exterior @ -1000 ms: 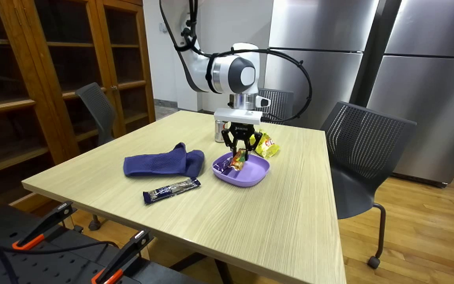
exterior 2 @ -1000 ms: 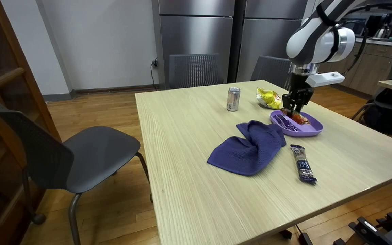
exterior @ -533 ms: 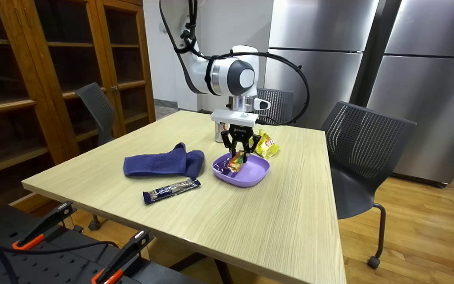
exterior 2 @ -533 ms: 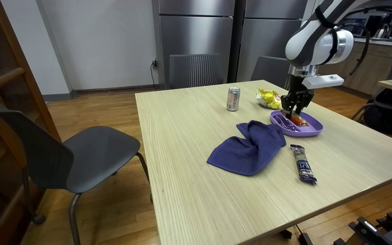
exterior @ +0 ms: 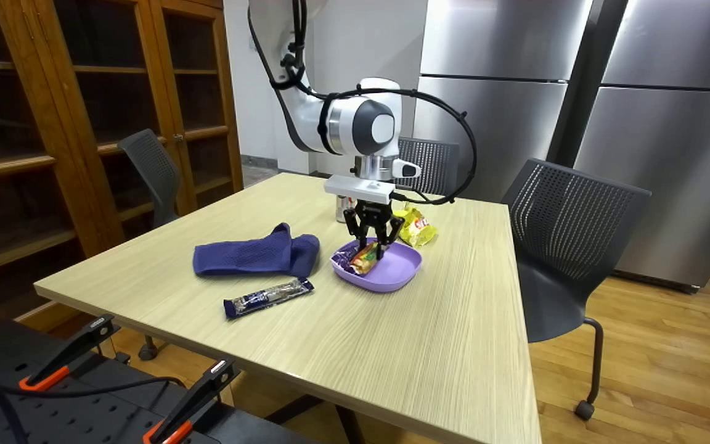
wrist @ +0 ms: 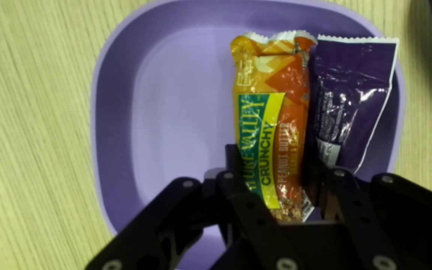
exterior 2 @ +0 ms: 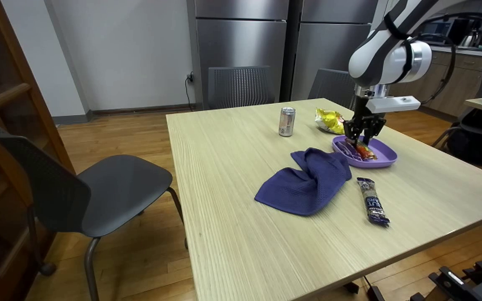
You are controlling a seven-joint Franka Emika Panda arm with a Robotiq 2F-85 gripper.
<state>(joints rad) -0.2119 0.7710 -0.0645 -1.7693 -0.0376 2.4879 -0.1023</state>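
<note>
The gripper (wrist: 271, 163) pinches an orange granola bar (wrist: 270, 112) by its long sides. A purple packet (wrist: 353, 90) lies just beside the bar, in the lilac plate (wrist: 178, 97).

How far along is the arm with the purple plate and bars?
Looks done: the purple packet lies in the purple plate. In hand: the Nature Valley peanut butter granola bar, clasped by the gripper beside that packet, within the plate. Left, probably: letting go (jaws not yet open); the nut bar lies on the table, outside the plate.
</note>
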